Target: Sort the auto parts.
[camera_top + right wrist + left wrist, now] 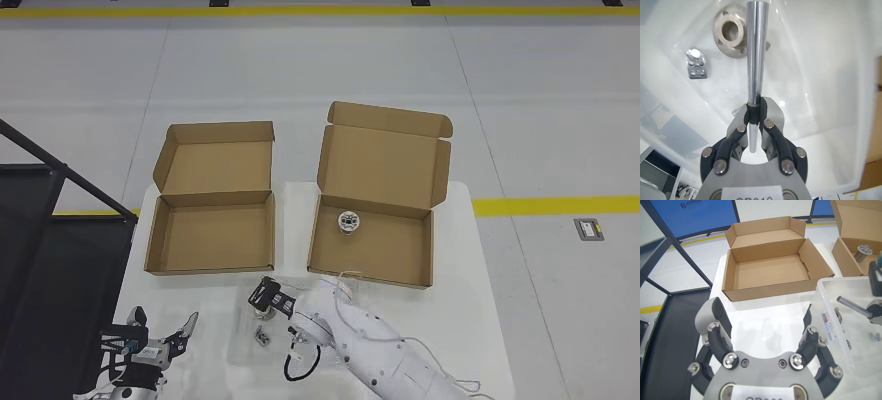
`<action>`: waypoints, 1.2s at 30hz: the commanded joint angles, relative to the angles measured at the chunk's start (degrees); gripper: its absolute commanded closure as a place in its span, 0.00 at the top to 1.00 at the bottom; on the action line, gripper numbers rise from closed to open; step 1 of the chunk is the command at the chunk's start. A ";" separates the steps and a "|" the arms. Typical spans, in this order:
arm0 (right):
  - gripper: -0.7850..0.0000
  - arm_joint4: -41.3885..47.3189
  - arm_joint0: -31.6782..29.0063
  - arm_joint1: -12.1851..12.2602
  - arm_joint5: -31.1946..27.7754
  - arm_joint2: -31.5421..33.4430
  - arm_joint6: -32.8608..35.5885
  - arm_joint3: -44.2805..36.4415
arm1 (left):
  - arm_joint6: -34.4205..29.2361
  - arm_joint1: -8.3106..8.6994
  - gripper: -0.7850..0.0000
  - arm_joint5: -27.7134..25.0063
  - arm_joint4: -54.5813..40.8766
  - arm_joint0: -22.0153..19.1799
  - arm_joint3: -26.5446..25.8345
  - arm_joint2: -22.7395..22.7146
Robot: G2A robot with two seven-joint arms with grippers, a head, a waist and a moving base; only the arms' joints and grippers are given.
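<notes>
The right gripper (pixel 755 111) is clamped on a slim, mirror-bright polished steel rod (pixel 755 56). The rod is a plain straight cylinder with a flat-cut end, pinched near one end between the black pads, so most of its length juts out over the inside of a clear plastic bin (pixel 819 75). On the bin floor lie a dull metal flanged ring with bolt holes (pixel 729 36), a small perforated metal bracket (pixel 696 64) and a tiny bolt (pixel 735 111) (whether the rod touches any of them cannot be told). The left gripper (pixel 764 313) hangs over the white table (pixel 745 308) just beside the bin, fingers spread wide with nothing between them. Beyond stand two open brown cardboard boxes, the left box (pixel 210 240) and the right box (pixel 390 250), the latter holding a grey toothed cylindrical part (pixel 349 221).
</notes>
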 commanded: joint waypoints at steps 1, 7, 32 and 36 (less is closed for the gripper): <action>0.00 -0.31 -1.41 1.20 -2.56 2.74 1.95 -6.28 | 0.00 0.00 1.00 0.00 0.00 0.00 0.00 0.00; 0.00 -4.87 -8.00 4.87 -8.59 11.93 5.57 -25.71 | 0.00 0.00 1.00 0.00 0.00 0.00 0.00 0.00; 0.00 -21.20 -9.33 7.85 -5.08 25.95 -6.93 -27.23 | 0.00 0.00 1.00 0.00 0.00 0.00 0.00 0.00; 0.00 -21.19 -4.85 7.62 -4.20 26.62 -5.64 -17.01 | 0.00 0.00 1.00 0.00 0.00 0.00 0.00 0.00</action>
